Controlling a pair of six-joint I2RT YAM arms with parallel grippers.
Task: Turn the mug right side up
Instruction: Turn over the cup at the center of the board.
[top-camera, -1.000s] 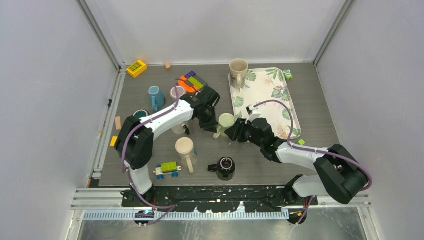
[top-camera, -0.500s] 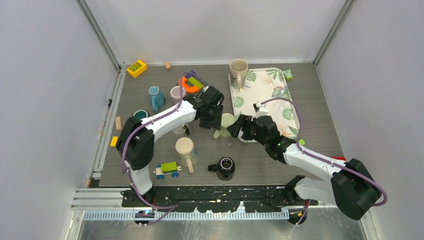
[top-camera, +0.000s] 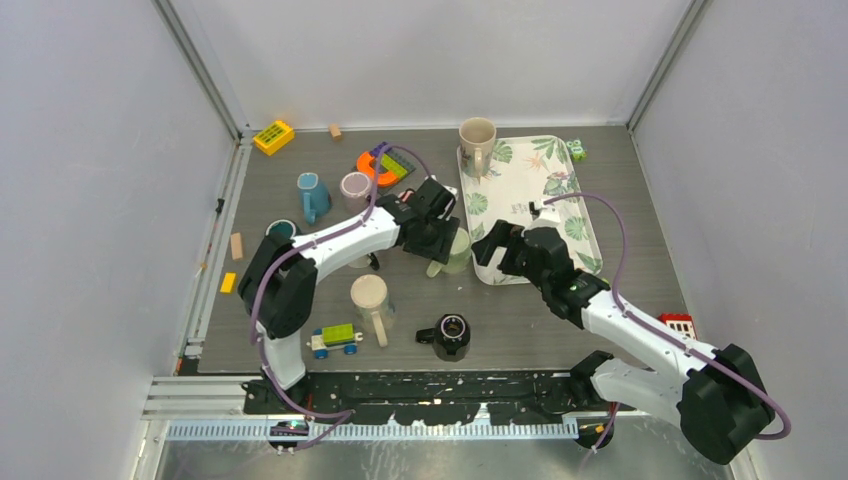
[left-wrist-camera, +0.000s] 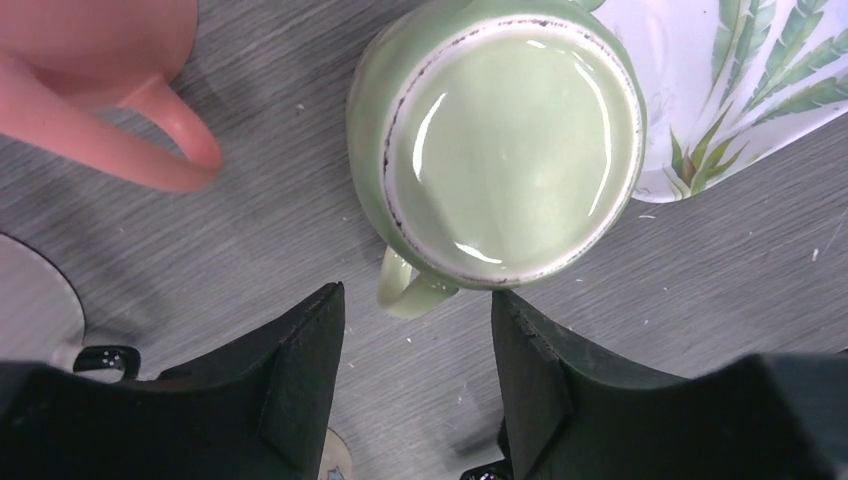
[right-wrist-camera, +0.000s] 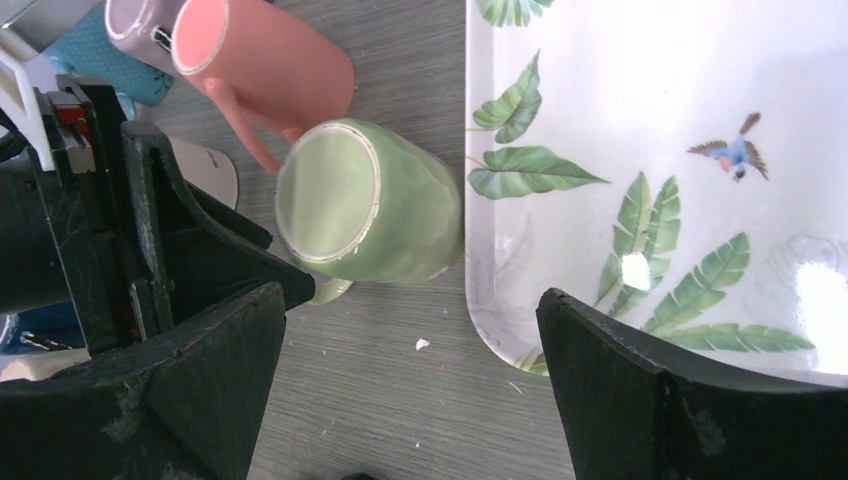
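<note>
The green mug (left-wrist-camera: 510, 150) stands base-up near the desk's middle, just beside the tray's (right-wrist-camera: 620, 120) left edge. The left tool (left-wrist-camera: 415, 330) and right tool (right-wrist-camera: 410, 350) both gape, holding nothing. Best clamp the mug's wall squarely, lift clear, then rotate.

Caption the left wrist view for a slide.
Open left claw facing the green mug, base up, handle toward it, between a pink mug and the leaf-print tray.
</note>
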